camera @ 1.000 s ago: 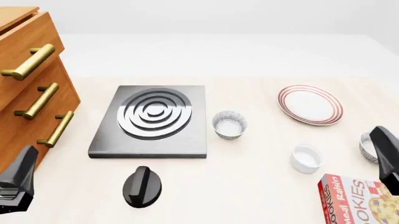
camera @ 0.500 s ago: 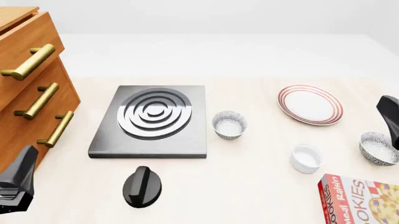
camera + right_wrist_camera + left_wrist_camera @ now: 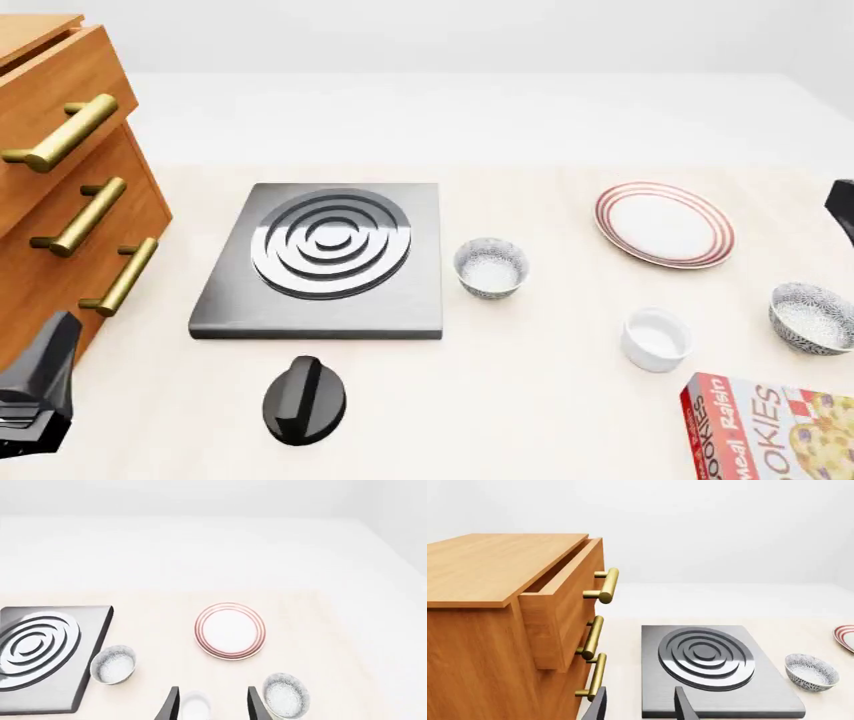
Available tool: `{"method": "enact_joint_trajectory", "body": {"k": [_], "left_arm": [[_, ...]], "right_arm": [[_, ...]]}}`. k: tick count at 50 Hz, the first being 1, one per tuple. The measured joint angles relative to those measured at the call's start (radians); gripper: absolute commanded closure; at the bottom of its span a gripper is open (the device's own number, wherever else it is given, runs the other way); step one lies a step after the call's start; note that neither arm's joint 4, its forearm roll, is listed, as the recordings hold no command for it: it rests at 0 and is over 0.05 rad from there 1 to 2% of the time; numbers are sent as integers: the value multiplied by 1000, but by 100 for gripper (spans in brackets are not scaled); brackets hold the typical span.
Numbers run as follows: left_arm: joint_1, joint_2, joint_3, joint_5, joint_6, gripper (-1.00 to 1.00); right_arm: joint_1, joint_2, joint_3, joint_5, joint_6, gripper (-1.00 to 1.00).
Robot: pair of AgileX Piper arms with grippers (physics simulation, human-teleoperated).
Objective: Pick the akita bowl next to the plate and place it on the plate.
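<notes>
Two speckled akita bowls stand on the table. One akita bowl (image 3: 811, 318) (image 3: 285, 695) sits at the far right, nearer to me than the red-ringed plate (image 3: 663, 224) (image 3: 230, 631). The other bowl (image 3: 491, 267) (image 3: 113, 665) (image 3: 811, 672) stands beside the stove, left of the plate. My right gripper (image 3: 213, 706) is open and empty, high above the table, looking down on the plate and both bowls. Only a dark part of the right arm (image 3: 842, 208) shows at the front view's right edge. My left gripper (image 3: 639, 707) is open and empty near the drawers.
A wooden drawer cabinet (image 3: 60, 190) with brass handles stands at the left. A grey stove burner (image 3: 327, 255) lies in the middle, with a black knob (image 3: 304, 398) in front of it. A white ramekin (image 3: 655, 338) and a cookie box (image 3: 774, 425) are front right.
My right arm has drawn up and away along the right edge, uncovering the right-hand akita bowl. The left arm and all objects have stayed put.
</notes>
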Motion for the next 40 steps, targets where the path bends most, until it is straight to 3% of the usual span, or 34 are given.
{"method": "enact_joint_trajectory", "body": {"k": [10, 21, 40], "left_arm": [[0, 0, 0, 0, 0, -100], [0, 0, 0, 0, 0, -100], [0, 0, 0, 0, 0, -100]], "right_arm": [[-16, 58, -57, 38, -11, -100], [-25, 127, -114, 78, 20, -100], [-113, 192, -119, 76, 25, -100]]}}
